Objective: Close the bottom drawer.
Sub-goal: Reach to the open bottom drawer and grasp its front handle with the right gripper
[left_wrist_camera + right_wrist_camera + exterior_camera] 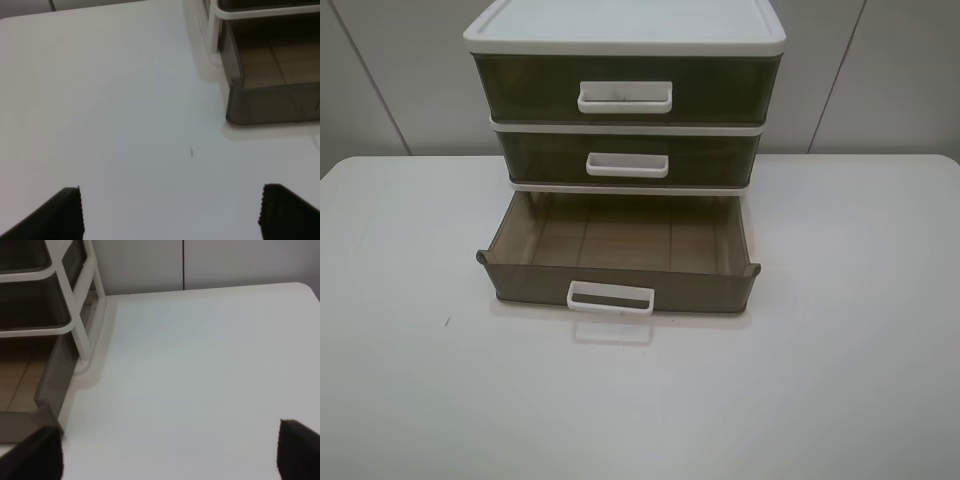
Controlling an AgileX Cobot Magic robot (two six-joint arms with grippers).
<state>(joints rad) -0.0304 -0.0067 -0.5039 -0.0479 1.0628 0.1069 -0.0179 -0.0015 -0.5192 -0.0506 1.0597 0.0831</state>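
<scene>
The bottom drawer [620, 283] is pulled out toward the table's front. It is a shallow smoky olive-brown tray, empty inside, with a white loop handle [611, 298] at front centre. Its left front corner shows in the left wrist view [272, 107] and its right front corner in the right wrist view [47, 390]. The left gripper [170, 212] is open over bare table, left of the drawer and apart from it. The right gripper [170, 452] is open over bare table, right of the drawer. Neither gripper shows in the high view.
The drawer unit stands at the table's back centre, with a white lid [625, 25], a shut top drawer [625, 88] and a shut middle drawer [628, 158]. The white table [840, 350] spreads around it. A small dark speck [446, 322] lies front left.
</scene>
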